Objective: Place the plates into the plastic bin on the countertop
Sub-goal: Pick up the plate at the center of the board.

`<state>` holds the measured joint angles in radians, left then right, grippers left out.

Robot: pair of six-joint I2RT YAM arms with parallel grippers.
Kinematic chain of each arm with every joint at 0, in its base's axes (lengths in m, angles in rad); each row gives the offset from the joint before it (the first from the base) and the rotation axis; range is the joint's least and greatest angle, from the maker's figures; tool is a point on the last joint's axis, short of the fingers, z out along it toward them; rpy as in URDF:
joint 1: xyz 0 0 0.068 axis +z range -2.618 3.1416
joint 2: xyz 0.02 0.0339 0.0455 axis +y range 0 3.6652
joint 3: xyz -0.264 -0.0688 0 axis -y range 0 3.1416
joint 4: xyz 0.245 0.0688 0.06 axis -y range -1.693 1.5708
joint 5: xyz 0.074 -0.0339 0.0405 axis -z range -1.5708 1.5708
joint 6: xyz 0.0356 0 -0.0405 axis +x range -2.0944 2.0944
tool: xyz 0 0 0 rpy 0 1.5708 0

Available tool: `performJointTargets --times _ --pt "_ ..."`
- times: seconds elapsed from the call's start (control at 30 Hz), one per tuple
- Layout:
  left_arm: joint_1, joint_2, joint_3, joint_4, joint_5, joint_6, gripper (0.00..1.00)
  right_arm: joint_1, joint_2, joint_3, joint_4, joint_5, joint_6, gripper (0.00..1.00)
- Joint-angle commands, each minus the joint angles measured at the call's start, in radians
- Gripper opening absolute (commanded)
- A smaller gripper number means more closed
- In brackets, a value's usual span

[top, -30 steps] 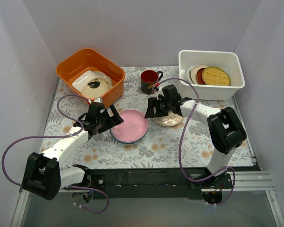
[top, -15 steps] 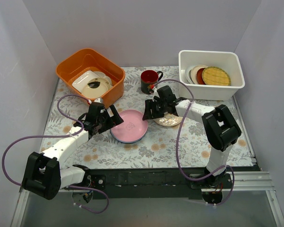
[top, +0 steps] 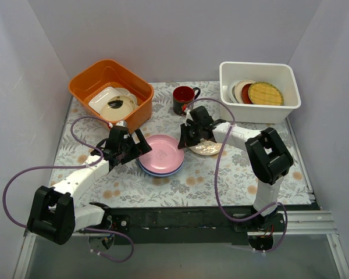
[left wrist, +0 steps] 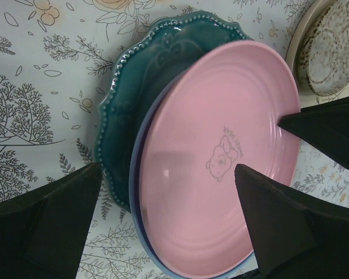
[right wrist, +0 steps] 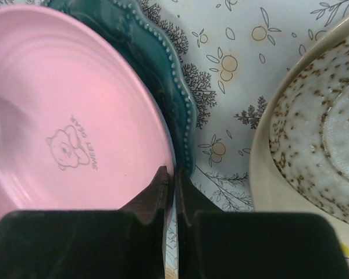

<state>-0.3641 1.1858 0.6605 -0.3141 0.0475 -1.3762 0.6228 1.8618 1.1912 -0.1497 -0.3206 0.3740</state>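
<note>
MID-COUNTERTOP: My right gripper (right wrist: 174, 174) is clamped on the right-side rim of the pink plate (right wrist: 75, 116). Its two fingers are pressed nearly together with the rim between them.

The pink plate tops a stack with a blue plate (left wrist: 135, 192) and a beaded teal plate (left wrist: 134, 87). The stack sits in the middle of the countertop (top: 134, 186), slid askew so the teal one shows along one side.

My left gripper (left wrist: 167, 167) hangs at the stack's opposite side with its fingers spread wide, straddling the plates. I cannot tell whether they touch.

A speckled plate (top: 208, 148) lies just beside the stack, under my right arm.

The bin (top: 262, 113) stands at the far right corner, well apart from the stack. A yellow plate (top: 266, 93) and several pale and red-brown ones lean inside it.

At far left is an orange tub (top: 104, 72) holding white dishes. Between tub and bin stands a dark mug (top: 183, 100).
</note>
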Motion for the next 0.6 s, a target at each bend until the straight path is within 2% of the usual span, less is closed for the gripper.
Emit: performJointTargets --times 0.0,0.57 --pt "-0.004 -0.011 -0.010 0.000 -0.014 0.005 0.98 -0.003 -0.021 0.059 -0.048 0.041 -0.030 0.05" --pt "-0.004 -0.032 -0.015 0.032 0.011 0.002 0.98 -0.003 -0.055 0.100 -0.070 0.060 -0.050 0.02"
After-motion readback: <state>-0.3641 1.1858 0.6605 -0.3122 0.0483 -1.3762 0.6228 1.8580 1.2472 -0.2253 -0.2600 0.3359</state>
